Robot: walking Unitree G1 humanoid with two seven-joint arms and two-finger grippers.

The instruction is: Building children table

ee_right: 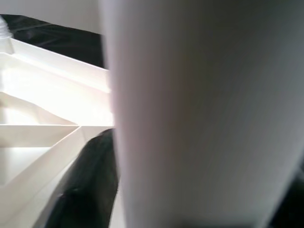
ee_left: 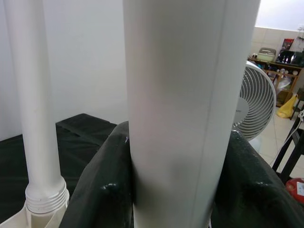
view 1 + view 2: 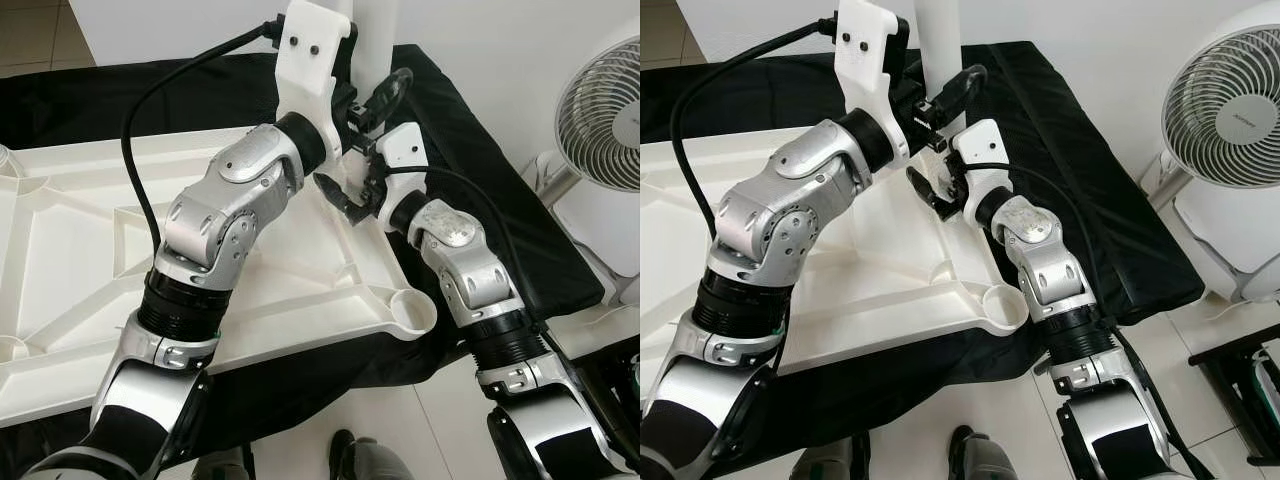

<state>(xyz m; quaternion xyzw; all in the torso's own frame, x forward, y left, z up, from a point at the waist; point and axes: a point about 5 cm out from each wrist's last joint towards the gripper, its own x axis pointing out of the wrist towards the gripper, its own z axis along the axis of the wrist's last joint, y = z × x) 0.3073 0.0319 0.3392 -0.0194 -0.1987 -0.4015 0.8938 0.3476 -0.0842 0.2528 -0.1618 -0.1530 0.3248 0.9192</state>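
The white plastic tabletop (image 3: 80, 260) lies upside down on a black cloth. A white table leg (image 3: 938, 40) is held upright over its right side. My left gripper (image 3: 372, 98) is shut on the leg high up; black fingers (image 2: 99, 190) hug both sides of the tube (image 2: 190, 95). My right gripper (image 3: 357, 195) is shut on the same leg lower down, and the leg is not in a socket. The tube (image 1: 199, 114) fills most of the right wrist view, with a finger (image 1: 90, 190) beside it.
A second leg (image 2: 35, 118) stands screwed into the far right corner. The near right socket (image 3: 415, 312) is open. A white fan (image 3: 605, 100) stands to the right by the wall, with a white stand (image 3: 1240, 370) below it. Tiled floor runs along the near edge.
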